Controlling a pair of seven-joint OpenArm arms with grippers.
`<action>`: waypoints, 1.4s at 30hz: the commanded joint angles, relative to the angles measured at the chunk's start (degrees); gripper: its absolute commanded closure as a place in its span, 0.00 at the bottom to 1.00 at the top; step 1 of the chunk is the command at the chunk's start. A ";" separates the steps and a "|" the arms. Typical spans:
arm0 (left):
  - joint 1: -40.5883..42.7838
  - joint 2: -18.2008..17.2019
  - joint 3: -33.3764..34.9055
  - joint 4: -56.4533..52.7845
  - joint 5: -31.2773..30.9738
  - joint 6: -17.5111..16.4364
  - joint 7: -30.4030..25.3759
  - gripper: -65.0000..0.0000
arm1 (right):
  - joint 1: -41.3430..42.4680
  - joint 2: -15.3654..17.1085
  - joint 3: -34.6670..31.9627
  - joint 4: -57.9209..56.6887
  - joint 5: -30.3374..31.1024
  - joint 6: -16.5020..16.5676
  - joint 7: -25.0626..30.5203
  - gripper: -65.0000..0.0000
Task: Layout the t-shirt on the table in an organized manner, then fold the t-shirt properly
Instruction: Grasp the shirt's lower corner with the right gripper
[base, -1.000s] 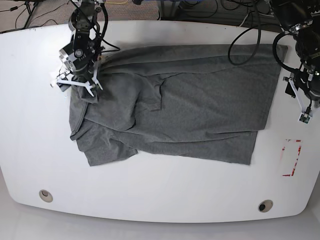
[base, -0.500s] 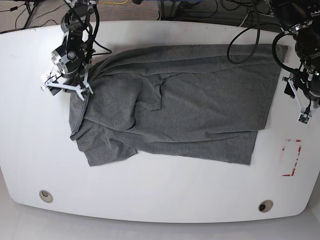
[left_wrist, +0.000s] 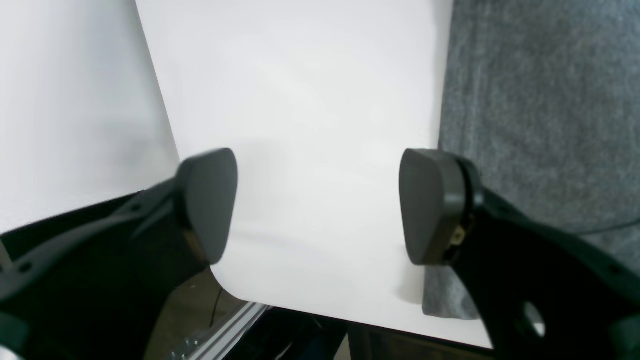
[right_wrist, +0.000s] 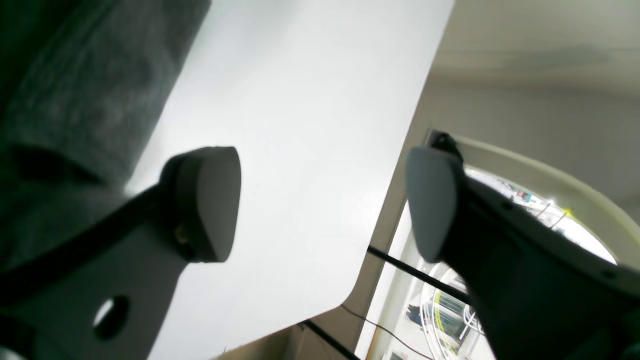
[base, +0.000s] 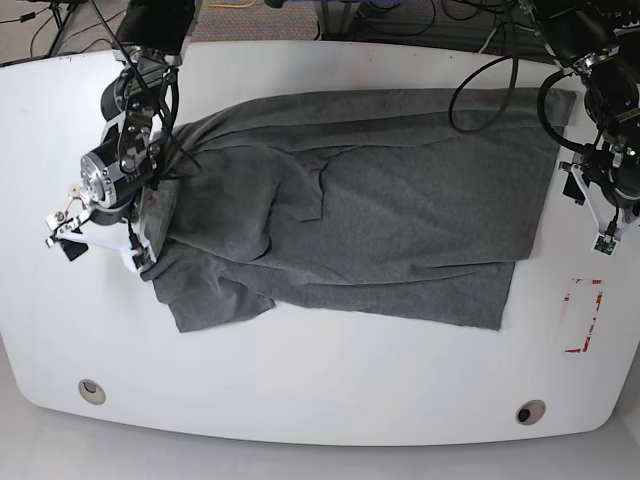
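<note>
From above, you saw the whole grey t-shirt (base: 350, 200) spread out and wrinkled on the white counter (base: 300, 380). Your wrist views showed both tools gaping wide and holding nothing. Dark cables (base: 400, 20) lay behind the counter. Your left tool (left_wrist: 320, 205) hung over bare counter just beside the shirt's edge. Your right tool (right_wrist: 322, 202) hung beside its other end.

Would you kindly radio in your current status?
Left gripper open, empty. Right gripper open, empty. T-shirt rumpled on table, not folded. Nothing in the way.
</note>
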 joint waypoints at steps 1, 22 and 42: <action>-0.85 -0.83 -0.10 0.96 0.24 -0.03 -0.56 0.26 | 2.12 -0.69 0.06 -0.16 -0.68 -0.14 0.23 0.25; -12.45 2.16 -0.19 0.79 0.06 -0.03 -0.74 0.26 | 17.50 -11.15 18.78 -20.91 3.10 -0.14 14.47 0.25; -14.48 4.53 1.66 0.79 0.24 -0.03 -0.74 0.26 | 26.38 -8.52 38.65 -41.13 13.91 -0.14 21.41 0.25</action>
